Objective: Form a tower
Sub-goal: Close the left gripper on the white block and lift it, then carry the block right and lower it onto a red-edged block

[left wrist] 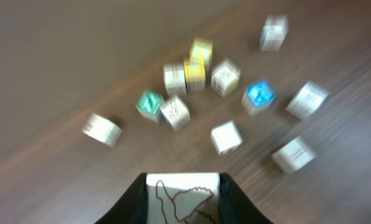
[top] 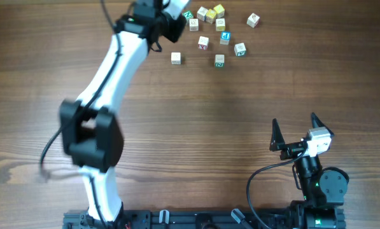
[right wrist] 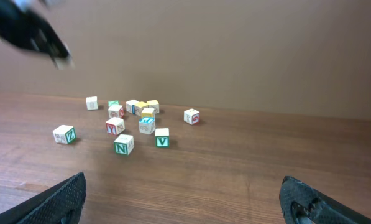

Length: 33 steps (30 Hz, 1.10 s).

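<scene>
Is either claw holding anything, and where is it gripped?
The left claw pinches one whitish cube with a red drawing by two opposite sides. The right claw is open and empty.

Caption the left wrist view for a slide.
Left claw grips a whitish cube; loose letter cubes lie scattered on the wooden table beyond.

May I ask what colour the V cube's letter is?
Green; the V cube shows best in the right wrist view.

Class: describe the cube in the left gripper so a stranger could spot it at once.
Follow the white left arm to the scattered cubes at the table's far edge. Its gripper is shut on one whitish cube. Only this one sits between black fingers, showing a red outline drawing.
</scene>
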Available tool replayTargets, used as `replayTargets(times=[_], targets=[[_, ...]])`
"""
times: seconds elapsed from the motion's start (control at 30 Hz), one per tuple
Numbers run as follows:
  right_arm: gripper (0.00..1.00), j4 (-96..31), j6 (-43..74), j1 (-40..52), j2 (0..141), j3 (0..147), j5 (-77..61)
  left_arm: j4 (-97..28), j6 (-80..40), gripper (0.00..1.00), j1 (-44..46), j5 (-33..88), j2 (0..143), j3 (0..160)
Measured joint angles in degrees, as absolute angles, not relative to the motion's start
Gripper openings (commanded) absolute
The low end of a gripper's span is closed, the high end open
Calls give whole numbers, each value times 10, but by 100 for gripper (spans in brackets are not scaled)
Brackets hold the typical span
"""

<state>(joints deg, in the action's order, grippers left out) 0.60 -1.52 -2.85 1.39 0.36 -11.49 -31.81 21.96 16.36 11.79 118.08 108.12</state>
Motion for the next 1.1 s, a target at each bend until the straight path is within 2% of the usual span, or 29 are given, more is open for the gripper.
replayTargets(times=[0.23, 0.3, 0.33, 0.4, 0.67, 0.8, 1.1], targets=[[100, 6, -15, -29, 15, 4, -115, -465, 220, 24, 164, 118, 992, 1084], [100, 6, -15, -29, 15, 4, -115, -509, 220, 29, 164, 118, 954, 1084], [100, 6, -15, -29, 15, 4, -115, -529, 220, 27, 164, 119, 936, 1084], [100, 6, -15, -29, 15, 4, -115, -549, 215, 23, 164, 123, 923, 1084], [100, 6, -15, -29, 15, 4, -115, -598, 163, 25, 187, 195, 933, 1058], [100, 6, -15, -29, 15, 4, -115, -594, 151, 25, 222, 208, 956, 997], [100, 6, -15, -29, 15, 4, -115, -425, 117, 26, 321, 206, 1042, 804]])
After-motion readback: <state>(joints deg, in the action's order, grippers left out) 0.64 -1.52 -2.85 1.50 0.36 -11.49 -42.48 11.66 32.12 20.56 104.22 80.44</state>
